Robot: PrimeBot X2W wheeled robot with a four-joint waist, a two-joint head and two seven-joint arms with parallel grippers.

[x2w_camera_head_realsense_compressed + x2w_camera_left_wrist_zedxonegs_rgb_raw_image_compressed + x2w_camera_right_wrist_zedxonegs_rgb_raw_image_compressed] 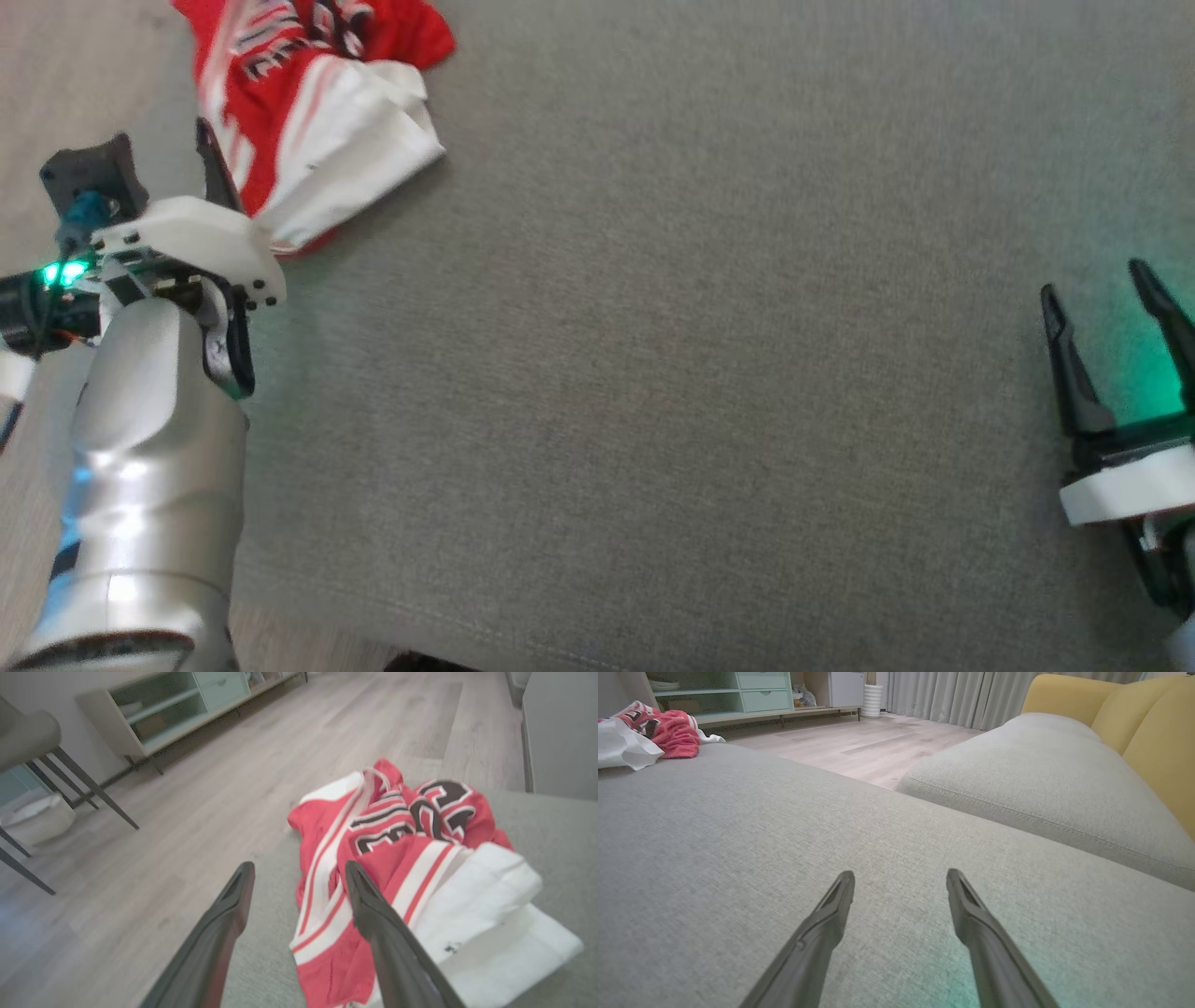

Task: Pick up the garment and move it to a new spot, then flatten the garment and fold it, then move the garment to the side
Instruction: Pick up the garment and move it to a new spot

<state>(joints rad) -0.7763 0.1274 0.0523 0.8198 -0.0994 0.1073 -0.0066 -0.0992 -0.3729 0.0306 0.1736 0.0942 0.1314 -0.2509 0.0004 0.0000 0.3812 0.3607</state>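
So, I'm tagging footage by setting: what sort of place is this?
Likely a home living room: grey sofa cushions, a low sideboard on wood flooring, long curtains.

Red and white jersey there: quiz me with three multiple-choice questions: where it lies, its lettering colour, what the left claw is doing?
1. The crumpled red and white jersey lies where on the grey fabric cushion? A far left corner; B centre; C right edge.
2. Its lettering is: A blue; B dark; C yellow.
3. The left claw is: A open; B shut on the jersey; C holding a cup.
Answers: A, head view shows it top left; B, dark letters cross the red; A, its jaws stand apart.
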